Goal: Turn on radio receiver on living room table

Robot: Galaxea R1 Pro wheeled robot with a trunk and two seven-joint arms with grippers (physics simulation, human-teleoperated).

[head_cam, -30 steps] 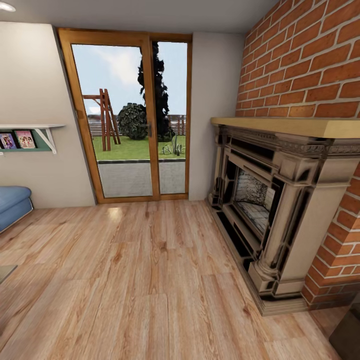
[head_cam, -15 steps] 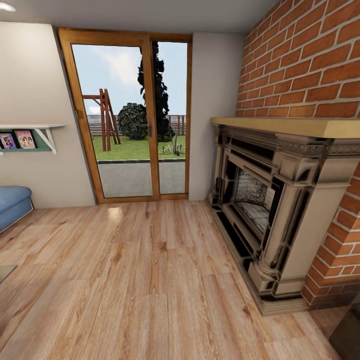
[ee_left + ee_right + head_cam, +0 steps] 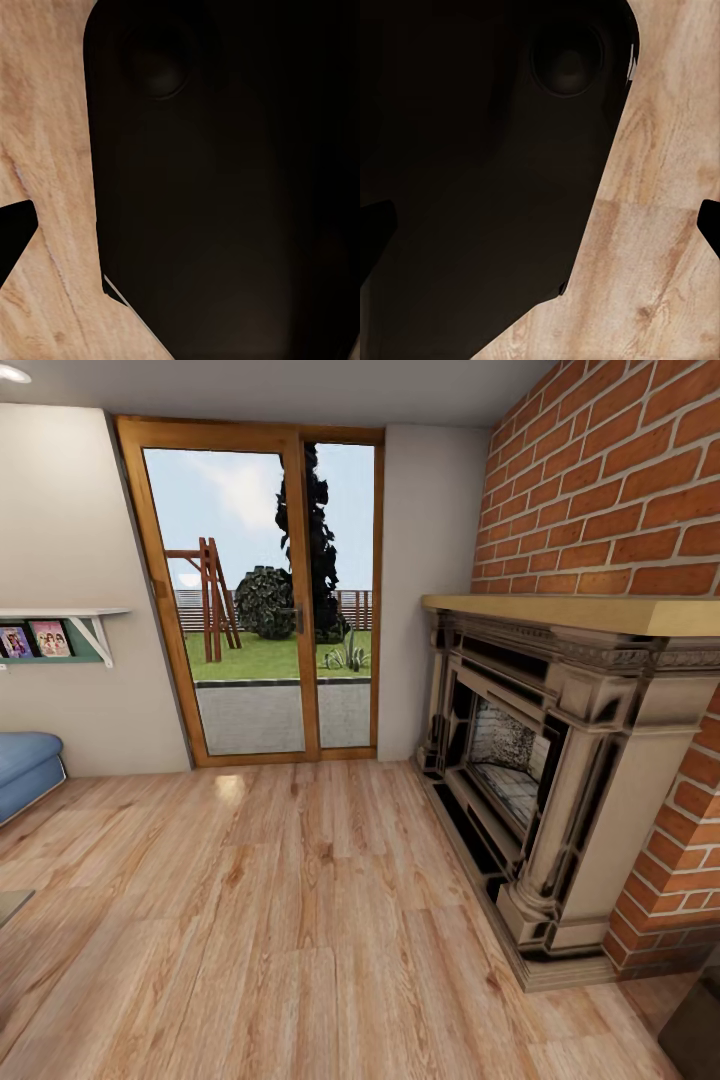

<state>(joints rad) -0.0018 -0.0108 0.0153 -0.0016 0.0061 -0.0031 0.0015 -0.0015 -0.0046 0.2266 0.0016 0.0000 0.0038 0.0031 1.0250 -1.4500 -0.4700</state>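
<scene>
Nothing has changed over the last second, honestly. The head view is the same shot as a second ago: light wood plank floor [image 3: 300, 920], the wood-framed glass doors [image 3: 260, 590] straight ahead with the garden behind them, and the big beige carved fireplace [image 3: 560, 760] set into the red brick wall [image 3: 620, 470] off to the right. A bit of blue sofa [image 3: 25, 765] pokes in at the left edge, with a small white wall shelf [image 3: 60, 630] above it holding a couple of framed pictures. Since the whole picture hasn't shifted at all, I'd say the base and head are parked for now, not rolling or turning.

So this is the living room, but the red radio receiver isn't in front of the camera, and neither is the desk it should sit on, unless the grey sliver at the far left edge [image 3: 12, 905] is a corner of it. Can't say for sure.

Both wrist views just look down past a big dark robot body part [image 3: 225, 187] at floor planks [image 3: 660, 225]. Black tips peek in at the edges, but I can't tell if either gripper is spread or closed.

My guess: the robot needs to swing left, toward the sofa side, to find the radio.
</scene>
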